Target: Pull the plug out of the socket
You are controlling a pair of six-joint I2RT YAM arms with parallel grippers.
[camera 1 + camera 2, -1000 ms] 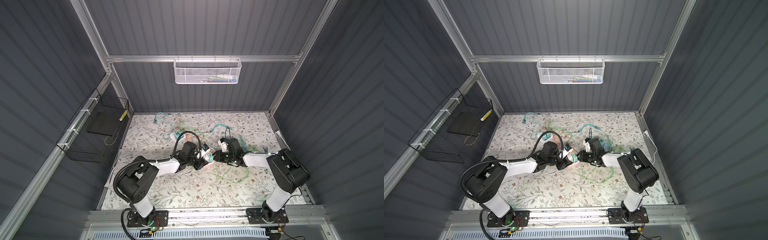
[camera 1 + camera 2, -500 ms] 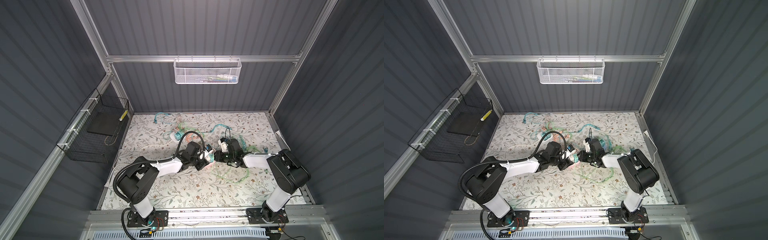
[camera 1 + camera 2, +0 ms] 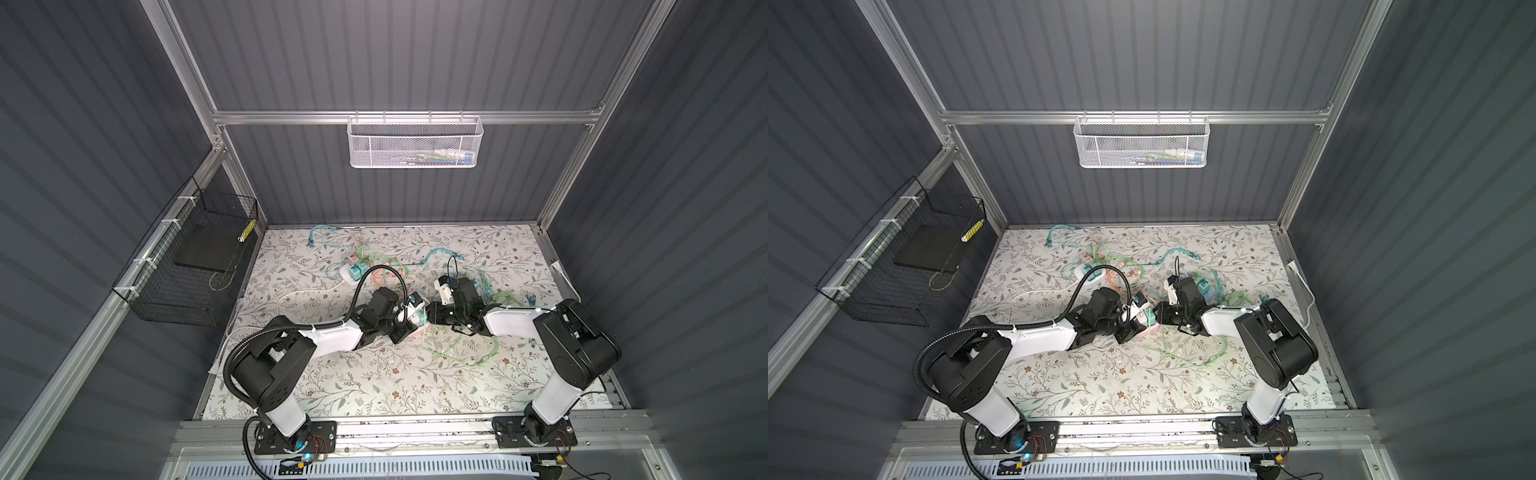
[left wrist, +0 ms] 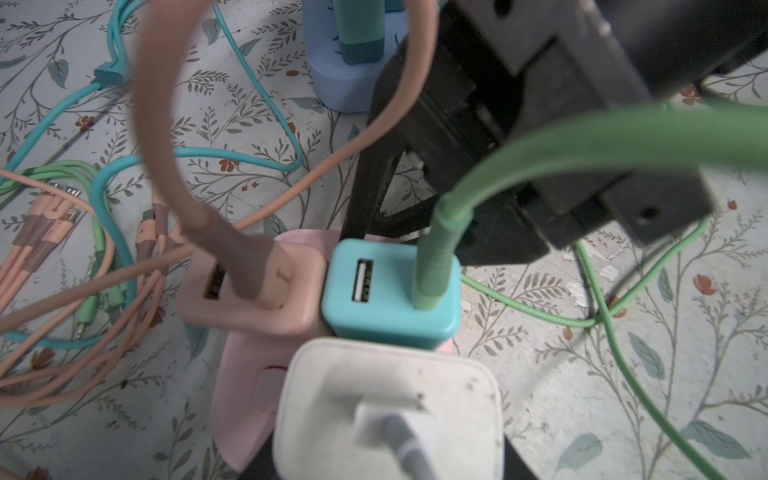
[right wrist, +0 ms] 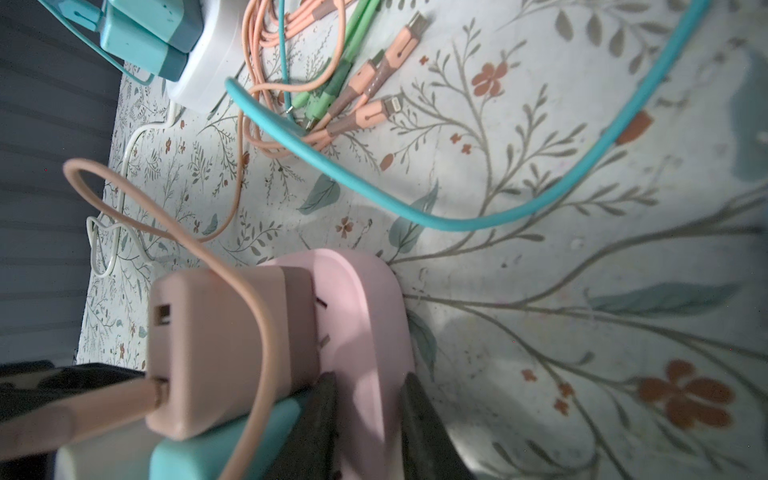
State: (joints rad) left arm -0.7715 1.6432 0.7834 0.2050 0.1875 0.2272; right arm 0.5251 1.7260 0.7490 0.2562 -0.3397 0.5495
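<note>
We're at the centre of the floral tabletop (image 3: 374,374), where both arms meet over the pink plastic socket strip (image 5: 361,316). The right hand (image 5: 368,419) has its dark fingers clamped on either side of the strip's end. The left hand (image 3: 405,318) is closed around the white square plug (image 4: 386,399), which stands on the strip just beside a teal charger block (image 4: 390,299) and a pink charger block (image 4: 253,291). We cannot see the white plug's pins.

White shells cover black joints: the left arm (image 3: 332,336) carries a black corrugated hose (image 3: 226,368) at its 9 o'clock, the right arm (image 3: 511,322) a thin black wire (image 3: 449,266).
</note>
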